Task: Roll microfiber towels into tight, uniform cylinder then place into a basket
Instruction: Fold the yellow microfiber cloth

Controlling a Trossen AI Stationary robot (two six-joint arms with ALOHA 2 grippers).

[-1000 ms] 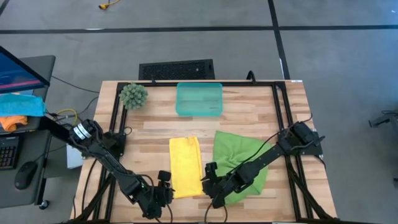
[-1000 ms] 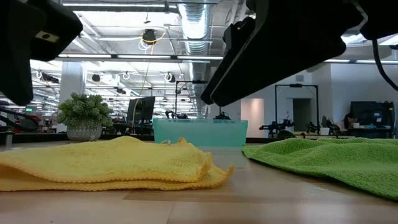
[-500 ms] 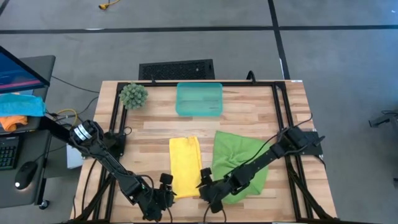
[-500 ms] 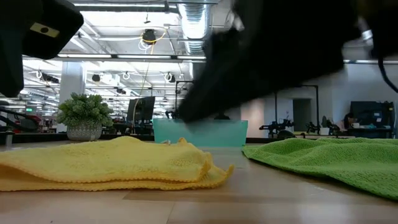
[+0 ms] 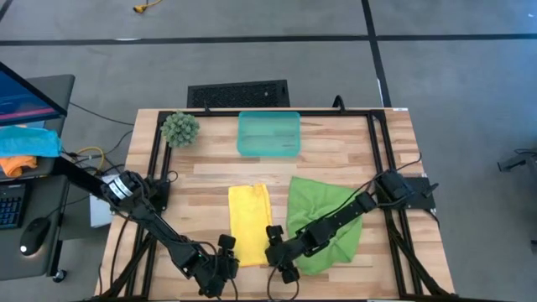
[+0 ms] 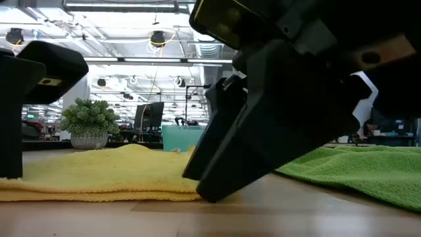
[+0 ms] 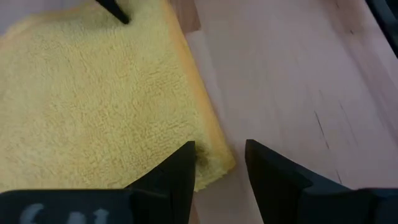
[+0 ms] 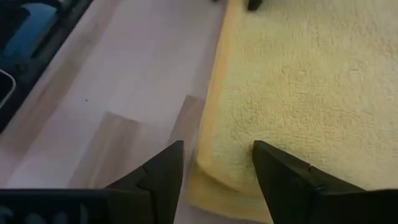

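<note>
The yellow towel (image 5: 249, 216) lies folded and flat on the wooden table, near its front edge. Beside it on the right, the lime green towel (image 5: 323, 210) lies spread out. The teal basket (image 5: 243, 134) stands at the far middle. My left gripper (image 7: 217, 167) is open, with its fingers astride the yellow towel's near left corner (image 7: 214, 155). My right gripper (image 8: 214, 169) is open, with its fingers astride the near right corner (image 8: 208, 174). Both point slantingly down and sit low over the table. My left gripper has one finger (image 7: 180, 165) over the cloth and the other over bare wood; I cannot tell whether either touches the towel. My right gripper comes slanting down from the right. In the low view its lower fingertip (image 6: 210, 192) is at the tabletop by the towel's edge; touch cannot be told.
A fuzzy green plant ball (image 5: 179, 127) stands at the far left of the table. Black frame rails (image 5: 375, 159) run along the table's sides and far edge. Bare wood lies between the towels and the basket. A desk with a screen and cloths (image 5: 25, 143) stands left of the table.
Both grippers have sunk toward the table at the yellow towel's near corners. The right one has also gone toward the table's left and tipped further down, and in the low view it now covers the towel's right corner. The towels have not moved.
</note>
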